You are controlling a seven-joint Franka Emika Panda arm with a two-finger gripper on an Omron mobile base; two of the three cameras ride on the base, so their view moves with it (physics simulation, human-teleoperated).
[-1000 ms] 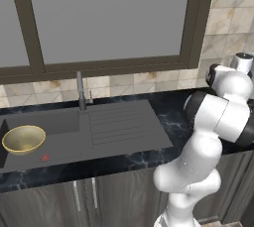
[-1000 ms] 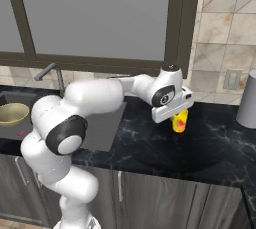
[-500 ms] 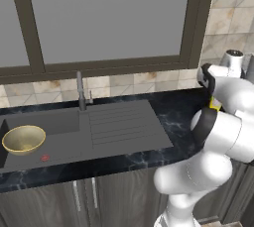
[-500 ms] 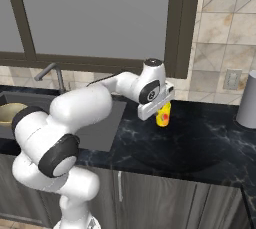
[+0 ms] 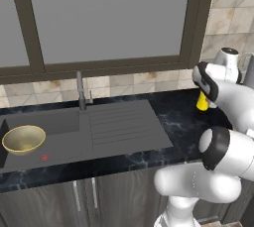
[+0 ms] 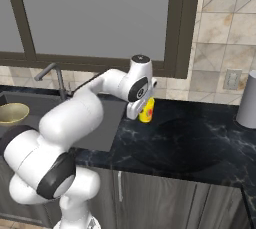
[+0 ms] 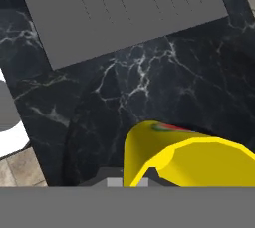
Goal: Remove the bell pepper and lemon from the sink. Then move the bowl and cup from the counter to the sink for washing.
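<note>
Left base view: cup [image 5: 201, 101] lifted off the tabletop [image 5: 183, 117] at the right, carried further toward the sink [image 5: 84, 134] than a second ago, when hidden behind the white arm. Yellow, small, partly covered by the dark wrist. Fingers [image 5: 203, 97] hidden at the cup, so closure not readable here. Bowl [image 5: 23, 139] golden, wide, resting in the basin at the left as before, close to the small reddish drain spot [image 5: 44, 157]. Thin grey faucet [image 5: 80, 91] upright behind the ribbed drainboard.

Right base view: cup [image 6: 146, 110] now just right of the drainboard edge, further left than a second earlier, hanging above the black marble. Yellow with an orange-red tint low down, roughly upright. Fingers [image 6: 142, 108] closed on the cup from above, hand pressed against its left side. Bowl [image 6: 12, 113] at the far left edge. Grey cylinder [image 6: 247, 100] standing well apart at the right.

Hand view: cup [image 7: 194, 157] large at the bottom, bright yellow, rim seen close with a reddish streak at its upper edge. Held right at the fingers, veined tabletop [image 7: 149, 87] beneath, grey ribbed drainboard [image 7: 124, 8] beyond.
</note>
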